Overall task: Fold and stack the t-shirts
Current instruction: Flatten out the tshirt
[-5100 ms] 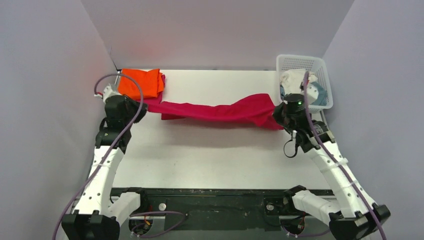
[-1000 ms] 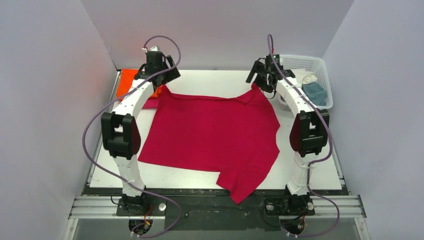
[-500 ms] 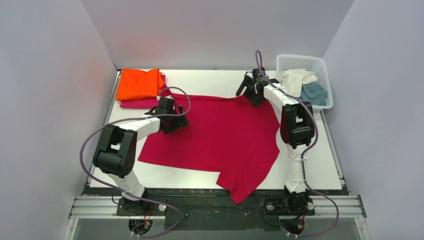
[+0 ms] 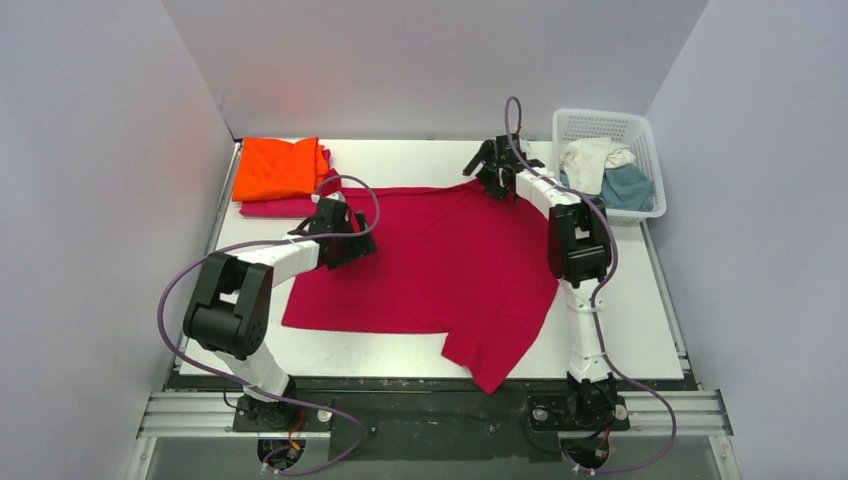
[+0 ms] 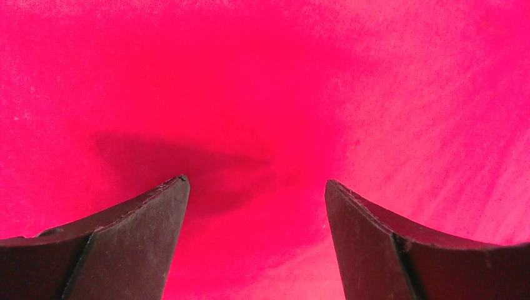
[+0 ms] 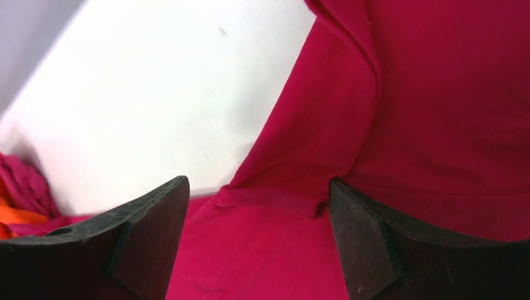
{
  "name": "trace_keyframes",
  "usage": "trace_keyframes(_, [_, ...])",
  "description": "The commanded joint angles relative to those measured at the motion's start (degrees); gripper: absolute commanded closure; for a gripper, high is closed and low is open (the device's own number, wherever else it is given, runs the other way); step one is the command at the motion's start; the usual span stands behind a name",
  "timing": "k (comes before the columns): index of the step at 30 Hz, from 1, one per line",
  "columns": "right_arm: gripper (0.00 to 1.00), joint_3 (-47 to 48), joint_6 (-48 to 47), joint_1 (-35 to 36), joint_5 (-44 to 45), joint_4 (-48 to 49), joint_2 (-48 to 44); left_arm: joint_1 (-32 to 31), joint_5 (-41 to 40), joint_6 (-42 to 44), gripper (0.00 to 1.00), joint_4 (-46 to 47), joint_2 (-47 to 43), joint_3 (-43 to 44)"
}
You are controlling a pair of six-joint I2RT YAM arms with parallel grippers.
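A crimson red t-shirt (image 4: 440,270) lies spread flat over the middle of the table (image 4: 410,160), one sleeve hanging past the near edge. My left gripper (image 4: 352,248) hovers low over its left part, open; in the left wrist view the left gripper (image 5: 256,187) has only red cloth (image 5: 312,94) under its spread fingers. My right gripper (image 4: 487,165) stands open at the shirt's far right corner; in the right wrist view the right gripper (image 6: 259,187) frames a folded cloth edge (image 6: 281,194) without pinching it. A folded orange t-shirt (image 4: 278,167) rests on a magenta t-shirt (image 4: 285,207) at the far left.
A white lattice basket (image 4: 600,116) at the far right holds a cream t-shirt (image 4: 588,160) and a teal t-shirt (image 4: 630,186). Grey walls close in three sides. Bare table (image 6: 156,94) shows in the right wrist view, with the orange and magenta cloth (image 6: 25,181) at its left edge.
A second ago both grippers held the shirt's far corners; both have let go. The left arm swung down onto the shirt's left part. The right gripper edged back and left.
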Motion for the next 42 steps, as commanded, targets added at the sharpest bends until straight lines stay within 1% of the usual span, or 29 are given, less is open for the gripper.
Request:
trace_keyframes(1, [0.25, 7.4, 6.3, 0.3, 3.6, 9.8, 5.7, 0.1, -2.8, 0.8, 0.08, -3.7, 0.5, -3.0])
trace_keyframes(3, [0.25, 13.8, 9.3, 0.3, 5.6, 13.2, 9.8, 0.1, -2.7, 0.9, 0.08, -3.9, 0.8, -3.5])
trace_keyframes(5, [0.25, 25.6, 13.2, 0.6, 8.6, 16.7, 16.2, 0.0, -2.4, 0.9, 0.08, -4.7, 0.9, -3.7])
trace_keyframes(6, [0.24, 28.3, 14.3, 0.7, 10.9, 20.8, 17.8, 0.0, -2.4, 1.0, 0.08, -4.9, 0.8, -4.0])
trace_keyframes(7, [0.24, 33.0, 16.3, 1.3, 12.4, 23.3, 20.6, 0.0, -2.6, 1.2, 0.08, -5.3, 0.4, -4.0])
trace_keyframes(8, [0.23, 34.6, 17.1, 1.6, 15.9, 28.3, 21.6, 0.0, -2.7, 1.5, 0.08, -5.4, 0.2, -4.3])
trace_keyframes(9, [0.22, 37.0, 17.5, 2.4, 17.6, 30.3, 22.7, -0.1, -3.0, 1.6, 0.08, -5.8, -0.4, -4.5])
trace_keyframes(10, [0.20, 37.5, 16.9, 2.9, 20.4, 33.0, 22.7, -0.1, -3.2, 1.7, 0.08, -5.9, -0.6, -4.6])
trace_keyframes(12, [0.18, 37.1, 12.1, 4.1, 22.1, 32.6, 20.6, -0.1, -3.4, 2.0, 0.08, -6.5, -1.5, -4.6])
trace_keyframes(14, [0.17, 34.1, 7.6, 4.7, 20.3, 29.8, 16.9, -0.2, -3.4, 2.0, 0.08, -6.8, -2.2, -4.4])
trace_keyframes(15, [0.17, 32.2, 6.3, 4.5, 17.4, 28.1, 14.1, -0.2, -3.3, 2.1, 0.08, -6.8, -2.6, -4.3])
trace_keyframes(16, [0.17, 31.2, 4.2, 4.3, 15.8, 23.9, 12.7, -0.2, -2.7, 1.9, 0.08, -6.8, -2.8, -4.1])
trace_keyframes(17, [0.17, 28.2, 3.1, 3.8, 12.6, 21.8, 9.2, -0.2, -2.3, 1.9, 0.08, -6.6, -3.3, -4.0])
trace_keyframes(18, [0.17, 25.9, 2.5, 3.5, 11.6, 17.8, 7.3, -0.4, -1.7, 1.8, 0.08, -6.4, -3.7, -4.0])
trace_keyframes(19, [0.17, 20.5, 1.6, 3.0, 9.4, 16.5, 3.0, -0.6, -1.6, 1.8, 0.08, -6.5, -4.5, -4.3])
trace_keyframes(20, [0.18, 17.2, -0.9, 2.8, 8.9, 14.3, 0.6, -0.9, -2.0, 1.7, 0.08, -6.5, -5.0, -4.6])
trace_keyframes(21, [0.19, 11.3, -2.3, 2.6, 8.9, 12.2, -4.4, -0.9, -2.3, 1.6, 0.08, -6.4, -6.2, -5.5])
trace_keyframes(22, [0.20, 7.9, -4.5, 2.6, 9.3, 8.5, -6.9, -0.9, -2.8, 1.3, 0.08, -6.2, -6.7, -5.9])
trace_keyframes(23, [0.20, 0.3, -5.4, 2.7, 10.2, 7.2, -11.9, -0.9, -3.1, 1.2, 0.08, -6.1, -7.6, -6.4])
trace_keyframes(24, [0.20, -7.5, -6.0, 2.7, 10.5, 5.8, -14.3, -1.0, -3.5, 1.1, 0.08, -6.1, -7.8, -6.4])
trace_keyframes(25, [0.20, -11.8, -6.0, 2.6, 10.4, 6.1, -18.8, -1.0, -3.7, 1.0, 0.08, -6.0, -8.0, -6.3])
trace_keyframes(26, [0.21, -19.1, -5.7, 2.7, 10.3, 6.2, -22.7, -1.0, -3.7, 0.7, 0.07, -5.7, -8.0, -6.3])
trace_keyframes(27, [0.21, -22.2, -5.5, 2.7, 9.5, 6.6, -24.2, -1.0, -3.5, 0.6, 0.07, -5.2, -7.9, -6.2])
trace_keyframes(28, [0.21, -27.8, -5.0, 2.8, 9.0, 6.8, -26.9, -1.0, -3.0, 0.2, 0.07, -4.2, -7.8, -6.2])
trace_keyframes(30, [0.21, -33.8, -3.9, 3.1, 7.1, 7.4, -29.3, -0.9, -2.7, -0.5, 0.07, -3.4, -7.6, -6.4])
trace_keyframes(33, [0.24, -39.9, -2.2, 3.7, 4.6, 8.5, -31.6, -0.9, -2.1, -1.4, 0.07, -2.2, -7.5, -7.4])
trace_keyframes(37, [0.25, -48.4, 0.3, 4.2, 5.1, 8.8, -34.7, -0.9, -1.7, -3.2, 0.07, 0.1, -7.4, -9.7])
trace_keyframes(39, [0.25, -54.9, 1.5, 4.2, 5.6, 9.3, -37.1, -0.9, -1.1, -4.2, 0.07, 0.6, -7.3, -10.9])
trace_keyframes(42, [0.26, -61.4, 2.6, 4.2, 7.5, 8.1, -43.2, -1.0, 0.0, -5.4, 0.07, 1.1, -9.3, -14.1])
